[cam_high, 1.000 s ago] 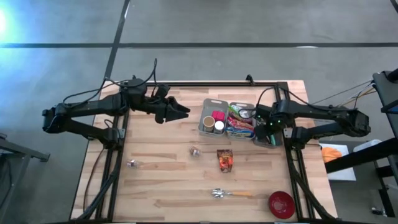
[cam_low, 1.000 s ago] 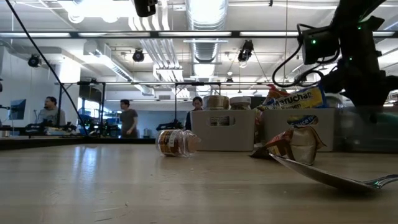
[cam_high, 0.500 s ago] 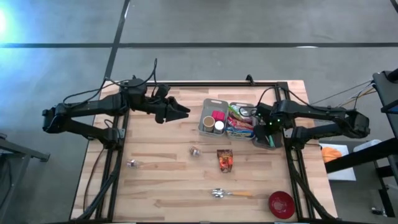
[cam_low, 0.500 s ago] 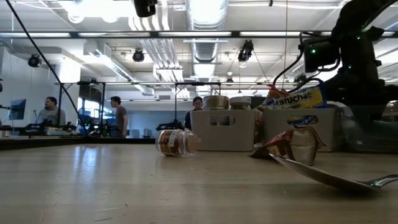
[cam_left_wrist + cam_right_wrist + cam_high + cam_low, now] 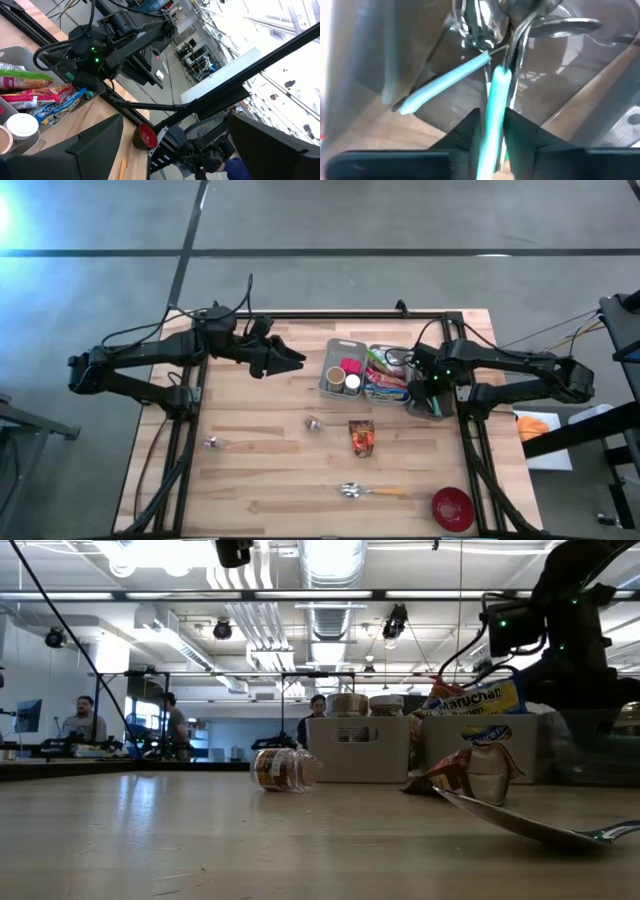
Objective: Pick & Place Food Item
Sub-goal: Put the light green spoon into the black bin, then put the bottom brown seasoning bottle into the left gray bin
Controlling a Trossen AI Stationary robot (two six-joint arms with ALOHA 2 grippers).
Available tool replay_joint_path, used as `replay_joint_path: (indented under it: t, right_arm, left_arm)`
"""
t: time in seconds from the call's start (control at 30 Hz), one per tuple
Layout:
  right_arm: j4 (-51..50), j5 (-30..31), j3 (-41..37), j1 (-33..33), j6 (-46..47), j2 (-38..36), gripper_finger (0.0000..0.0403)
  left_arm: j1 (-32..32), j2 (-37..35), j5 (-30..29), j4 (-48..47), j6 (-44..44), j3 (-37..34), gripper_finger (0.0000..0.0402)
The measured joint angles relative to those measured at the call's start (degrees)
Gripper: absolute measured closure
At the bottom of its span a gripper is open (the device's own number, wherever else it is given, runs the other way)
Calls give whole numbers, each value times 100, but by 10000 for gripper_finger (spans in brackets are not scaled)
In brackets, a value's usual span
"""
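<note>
Right gripper (image 5: 492,131) lowered into a clear bin (image 5: 432,404), narrowly parted around a teal-handled utensil (image 5: 491,107), seemingly a spoon; snack packet (image 5: 362,437) on the table well aside; left gripper (image 5: 295,358) wide open, empty.

Right end effector (image 5: 491,131) points down into a clear container (image 5: 580,65) holding cutlery. Its two dark fingers (image 5: 462,131) sit close on either side of a light-blue utensil handle (image 5: 492,100), which runs between them toward the metal utensil heads (image 5: 485,20). A second light-blue handle (image 5: 445,82) lies slanted just beside it. Wooden table (image 5: 390,132) shows through the container's wall. Whether the fingers press the handle is unclear.
</note>
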Motion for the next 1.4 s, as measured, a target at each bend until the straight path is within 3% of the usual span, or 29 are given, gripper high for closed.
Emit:
replay_joint_path:
  t: [0.2, 0.43, 0.6, 0.83, 1.1, 1.23, 1.4]
  right_arm:
    - [6, -9, 93, 2, -89, 0, 270]
    - [2, -71, 93, 2, -253, 0, 232]
    - [-24, -173, 103, 4, -254, 0, 211]
    - [-405, -233, 671, 7, -457, -3, 207]
    - [-1021, -232, 1780, 126, -961, -11, 207]
    - [-1002, -219, 2180, 280, -1009, -11, 206]
    - [-903, -173, 2535, 443, -1023, -11, 206]
  left_arm:
    - [-1, 0, 0, 0, -13, 4, 35]
    - [-1, 0, 0, -45, -13, 7, 35]
    - [-2, 0, 2, -591, 194, 56, 35]
    - [-231, 0, 21, -2770, 1307, 368, 35]
    - [-999, 2, -452, -5342, 2127, 640, 40]
    - [-1618, 2, -686, -5827, 2127, 603, 40]
    - [-2616, 29, -1472, -6215, 2211, 423, 40]
